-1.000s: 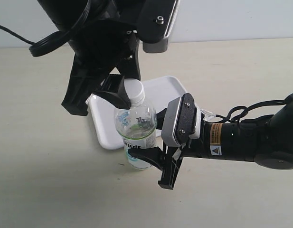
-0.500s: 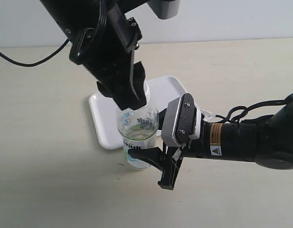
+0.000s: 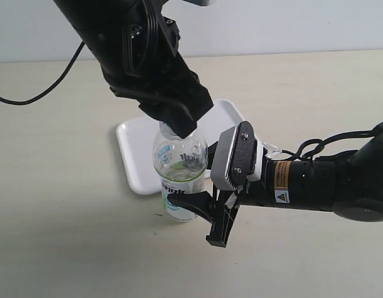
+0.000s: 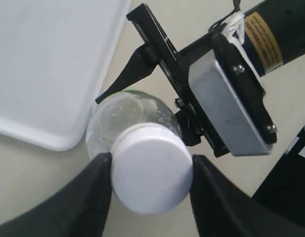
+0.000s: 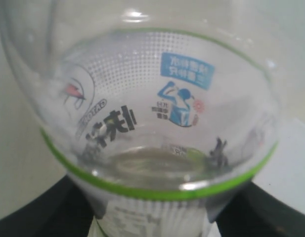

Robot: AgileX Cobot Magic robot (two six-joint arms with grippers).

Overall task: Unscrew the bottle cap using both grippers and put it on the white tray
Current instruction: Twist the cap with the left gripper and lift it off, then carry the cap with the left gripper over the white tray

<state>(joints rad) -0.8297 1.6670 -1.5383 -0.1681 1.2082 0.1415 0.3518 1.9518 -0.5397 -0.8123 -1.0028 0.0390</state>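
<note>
**Left claw swings over the bottle top and hides the cap**

Since a second ago, the left arm has turned and swung across the top of the bottle. In the exterior view its black body now covers the white cap, which showed beside a finger before. The right arm and the bottle have not shifted.

The left claw (image 4: 150, 167) comes down from above and pinches the bottle cap (image 4: 150, 183). In the left wrist view, one black finger presses each side of the round white cap. The cap sits on the neck of the bottle (image 3: 180, 167); whether it has come loose on the thread cannot be told.

The right claw (image 5: 157, 193) reaches in from the right and clamps the bottle low on its body, over the label. One black finger (image 3: 179, 201) curves across the front of the label; the other is hidden behind the bottle. The right wrist view is filled by the clear bottle with its green band, and dark fingers show at both lower corners. A grey-white block (image 3: 231, 158) sits on this claw, with an orange warning sticker (image 3: 282, 180) on the arm behind it.

The bottle stands upright on the pale table (image 3: 67, 217), just beside the near edge of the white tray (image 3: 136, 158). The tray lies flat behind the bottle, partly hidden by the left arm. A black cable (image 3: 48, 81) trails from the left arm.
</note>
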